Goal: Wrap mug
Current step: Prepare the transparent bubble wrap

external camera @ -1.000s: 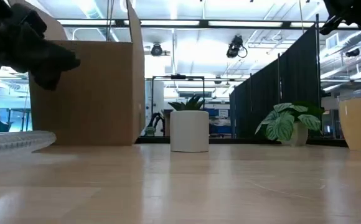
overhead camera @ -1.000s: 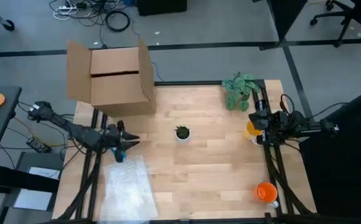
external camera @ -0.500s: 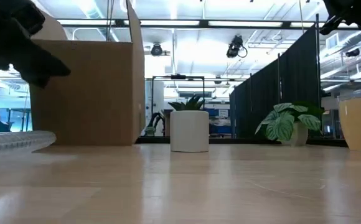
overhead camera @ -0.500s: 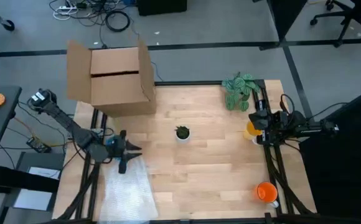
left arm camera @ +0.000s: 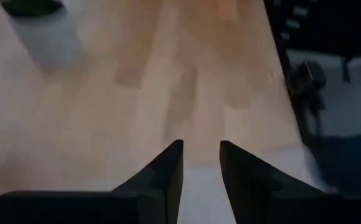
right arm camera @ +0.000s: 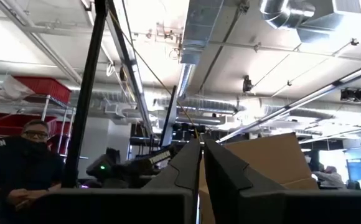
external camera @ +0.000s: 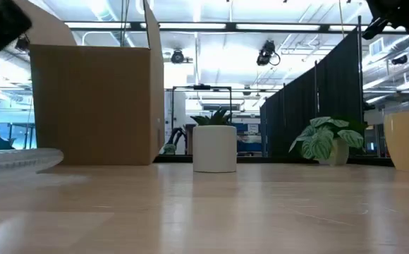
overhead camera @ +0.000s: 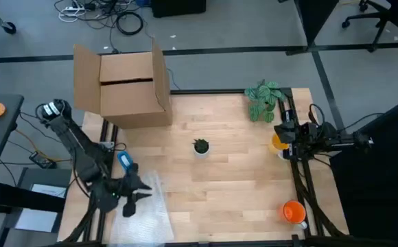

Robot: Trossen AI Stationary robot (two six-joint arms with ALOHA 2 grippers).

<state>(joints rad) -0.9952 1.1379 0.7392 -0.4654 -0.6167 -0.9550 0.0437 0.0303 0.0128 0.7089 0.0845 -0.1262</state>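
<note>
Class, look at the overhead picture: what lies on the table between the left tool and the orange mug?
Some bubble wrap, then bare wood, separates the left tool from the orange mug.

Left gripper (overhead camera: 136, 194) low at near-left, fingers slightly parted; right gripper (overhead camera: 278, 132) parked far-right, fingers closed

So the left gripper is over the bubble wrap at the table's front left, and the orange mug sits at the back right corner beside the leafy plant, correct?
Not quite. In the high view the orange mug sits at the front right corner, far from the leafy plant, which is at the back right. The left gripper is indeed over the bubble wrap at the front left.
</note>
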